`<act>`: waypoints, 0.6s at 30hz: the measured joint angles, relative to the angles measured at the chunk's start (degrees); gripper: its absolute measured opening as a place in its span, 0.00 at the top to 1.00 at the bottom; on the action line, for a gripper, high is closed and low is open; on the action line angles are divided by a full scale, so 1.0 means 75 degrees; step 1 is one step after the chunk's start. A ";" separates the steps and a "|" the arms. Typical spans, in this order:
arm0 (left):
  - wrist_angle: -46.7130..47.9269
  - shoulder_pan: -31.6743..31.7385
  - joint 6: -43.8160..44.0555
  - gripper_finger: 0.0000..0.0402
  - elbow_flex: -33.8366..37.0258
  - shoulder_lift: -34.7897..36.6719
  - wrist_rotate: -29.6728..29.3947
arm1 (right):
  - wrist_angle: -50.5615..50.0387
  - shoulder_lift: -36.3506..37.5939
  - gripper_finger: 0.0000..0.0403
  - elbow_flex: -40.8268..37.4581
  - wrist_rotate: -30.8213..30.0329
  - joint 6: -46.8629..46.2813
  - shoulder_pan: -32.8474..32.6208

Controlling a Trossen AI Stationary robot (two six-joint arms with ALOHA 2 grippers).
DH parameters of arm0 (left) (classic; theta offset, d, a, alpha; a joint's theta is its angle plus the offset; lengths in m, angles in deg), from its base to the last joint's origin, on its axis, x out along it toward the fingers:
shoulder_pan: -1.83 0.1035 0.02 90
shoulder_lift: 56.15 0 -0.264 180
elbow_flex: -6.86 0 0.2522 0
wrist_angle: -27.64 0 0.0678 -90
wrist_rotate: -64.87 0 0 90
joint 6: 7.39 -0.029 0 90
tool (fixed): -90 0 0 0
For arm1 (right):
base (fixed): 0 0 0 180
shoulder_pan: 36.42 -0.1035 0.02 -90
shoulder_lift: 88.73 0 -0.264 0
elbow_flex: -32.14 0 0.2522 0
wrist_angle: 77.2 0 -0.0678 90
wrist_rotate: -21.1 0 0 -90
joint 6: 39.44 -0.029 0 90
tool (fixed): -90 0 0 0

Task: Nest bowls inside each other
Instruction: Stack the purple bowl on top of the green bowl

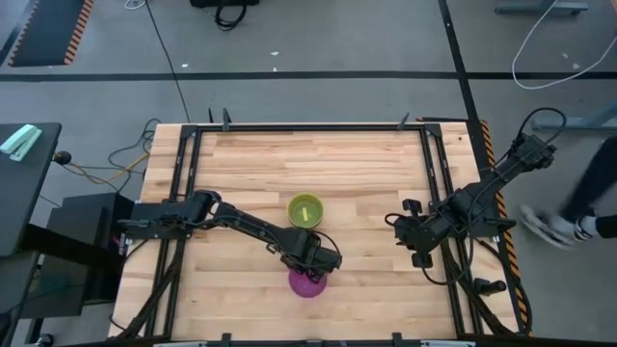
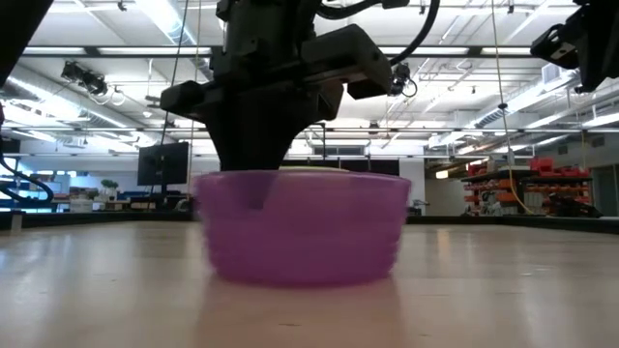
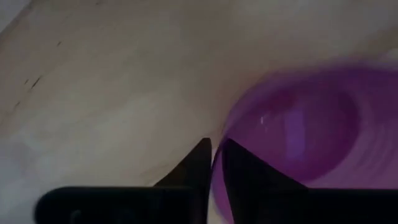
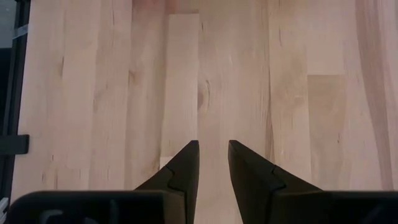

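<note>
Purple bowl [image 2: 305, 227] sits on the desk [image 1: 366, 173], left claw [image 3: 214, 155] pinched on its rim; green bowl [image 1: 306, 210] just beyond. Right claw [image 4: 213, 155], well aside, slightly apart.

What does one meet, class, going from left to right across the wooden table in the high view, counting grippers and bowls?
The small round glossy green bowl and the purple plastic bowl at about the same place → the left gripper, pinching the purple bowl's rim → the right gripper, waiting over bare wood.
</note>
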 joint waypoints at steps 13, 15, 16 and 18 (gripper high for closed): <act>-0.0014 0.0070 -0.0409 0.98 -0.0009 0.0040 -0.0092 | -0.0001 0.0000 0.77 0.0000 -0.0032 0.0058 0.0000; -0.0074 0.0073 -0.0452 0.98 -0.0009 0.0069 -0.0103 | -0.0001 0.0000 0.77 0.0000 -0.0115 0.0075 0.0000; -0.0076 0.0073 -0.0455 0.98 -0.0009 0.0104 -0.0109 | -0.0001 0.0000 0.77 0.0000 -0.0154 0.0078 0.0000; -0.0099 0.0071 -0.0453 0.98 -0.0009 0.0173 -0.0112 | -0.0004 0.0000 0.77 0.0000 -0.0175 0.0079 0.0000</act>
